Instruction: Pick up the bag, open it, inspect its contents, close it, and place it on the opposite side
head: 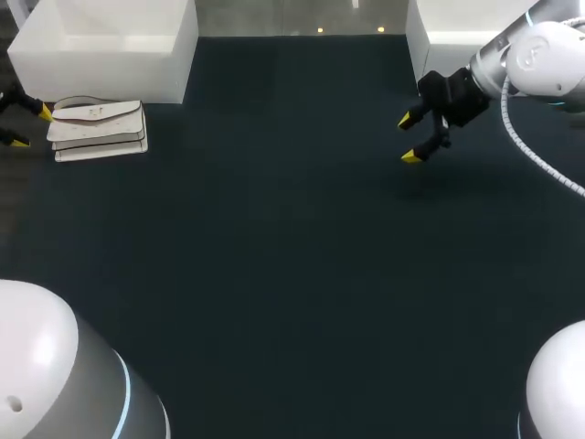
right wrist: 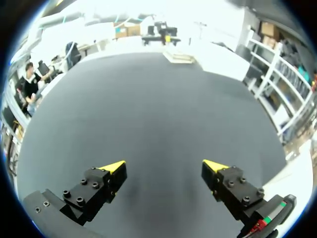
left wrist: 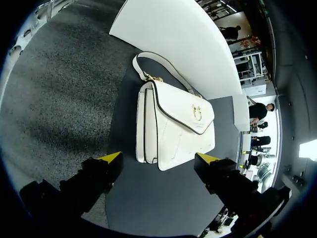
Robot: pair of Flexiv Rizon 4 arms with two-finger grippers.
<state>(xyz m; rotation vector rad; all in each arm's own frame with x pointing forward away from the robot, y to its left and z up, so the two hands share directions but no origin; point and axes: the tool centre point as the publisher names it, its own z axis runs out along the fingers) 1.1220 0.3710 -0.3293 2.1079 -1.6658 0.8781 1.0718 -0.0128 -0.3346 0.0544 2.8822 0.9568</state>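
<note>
A: "The white bag (head: 98,128) lies flat at the upper left of the frame, on the desk (head: 274,256). Best grip?"

B: "The left pincer (head: 31,126), spread wide just short of it, should straddle the body, I'd say, not the strap (left wrist: 171,68). The left wrist view shows strap and clasp (left wrist: 197,112) plainly. Only the head view shows the right pincer (head: 408,139): wide, empty, upper right."

Dark table (head: 274,274), white bins (head: 110,46) behind

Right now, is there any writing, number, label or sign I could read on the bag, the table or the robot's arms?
None can be read.
The white bag bears only a gold clasp, a shape, not letters.
A small green and red mark behind the right end effector is too small to tell.
</note>
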